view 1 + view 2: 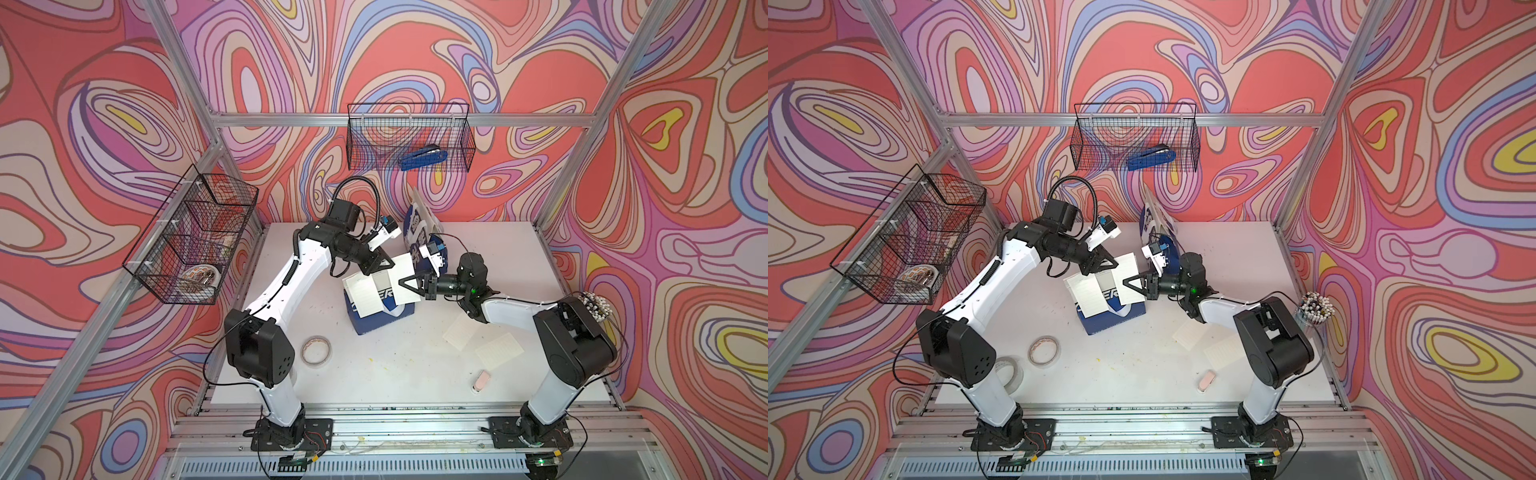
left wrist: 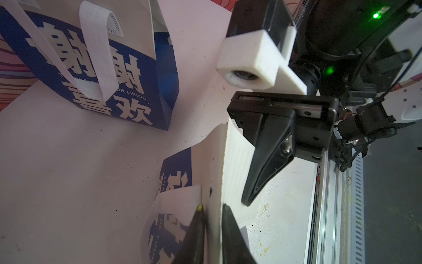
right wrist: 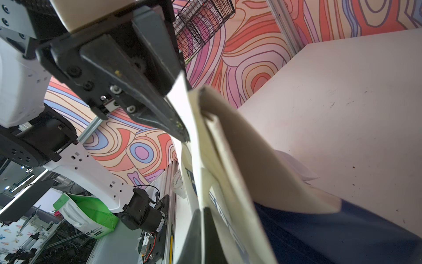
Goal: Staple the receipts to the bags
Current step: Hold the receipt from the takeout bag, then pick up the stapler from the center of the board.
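The white table (image 1: 374, 374) is bounded by patterned walls on three sides and by the aluminium rail at the front, where both arm bases are bolted. We find the widest open room in the front centre, between the bases, and a second free area at the back left corner. Two wire baskets hang above table level: one (image 1: 365, 137) on the back wall and one (image 1: 187, 249) on the left wall. We count two bags. The CHEER bag (image 1: 376, 322) sits mid-table, well apart from every edge. The Chinese-lettered bag (image 2: 127, 75) stands near the back edge. We count four receipts. The raised receipt (image 1: 399, 268) is held above the CHEER bag. A second receipt (image 1: 361, 297) rests on that bag's top. Two flat receipts (image 1: 459, 334) (image 1: 498, 350) lie beside the right arm, the outer one well in from the right edge. The left gripper (image 2: 211, 206) is closed on the raised receipt's edge, and the right gripper (image 1: 402, 283) is clamped on the same sheet. We cannot tell whether the bag rim is pinched with it. We count two tape rolls (image 1: 1043, 351) (image 1: 1009, 372), one pen cup (image 1: 596, 305), one blue stapler (image 1: 424, 158) in the back basket, and one pink block (image 1: 481, 380) near the front edge.
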You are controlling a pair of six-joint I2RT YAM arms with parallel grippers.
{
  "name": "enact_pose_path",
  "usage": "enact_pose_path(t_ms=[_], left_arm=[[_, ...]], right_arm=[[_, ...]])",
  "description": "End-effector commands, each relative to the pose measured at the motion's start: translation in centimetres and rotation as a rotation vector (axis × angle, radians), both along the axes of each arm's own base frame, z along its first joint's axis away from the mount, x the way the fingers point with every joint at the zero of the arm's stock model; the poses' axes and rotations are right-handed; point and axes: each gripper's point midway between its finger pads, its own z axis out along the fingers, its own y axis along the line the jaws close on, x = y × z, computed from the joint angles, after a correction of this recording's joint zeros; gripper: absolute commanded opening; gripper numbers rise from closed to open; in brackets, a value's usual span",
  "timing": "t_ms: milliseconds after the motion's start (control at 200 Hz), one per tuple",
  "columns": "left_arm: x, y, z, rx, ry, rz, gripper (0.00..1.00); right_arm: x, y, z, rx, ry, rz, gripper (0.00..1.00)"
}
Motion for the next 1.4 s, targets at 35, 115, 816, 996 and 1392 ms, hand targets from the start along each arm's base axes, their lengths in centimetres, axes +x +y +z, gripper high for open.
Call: enact_pose_path(t_ms=[35, 115, 816, 996, 1392], left_arm=[[0.0, 0.1, 0.5, -0.003, -0.004, -0.012, 0.00], [-0.1, 0.3, 0.5, 0.009, -0.015, -0.019, 0.00], [-3.6, 0.7, 0.8, 0.095, -0.192, -0.218, 0.00], [-3.8, 0.7, -0.1, 0.096, -0.164, -0.210, 0.00], [-3.8, 0.6, -0.3, 0.083, -0.151, -0.200, 0.00]], right_arm=[[-0.1, -0.3, 0.1, 0.000, -0.026, -0.014, 0.37], [0.2, -1.4, 0.8, -0.050, -0.048, -0.128, 0.68], [-15.9, -24.1, -12.9, -1.044, 1.308, -1.240, 0.98], [-18.9, -24.0, -14.9, -1.095, 1.438, -1.194, 0.98], [-19.4, -22.5, -18.7, -0.987, 1.522, -1.160, 0.76]])
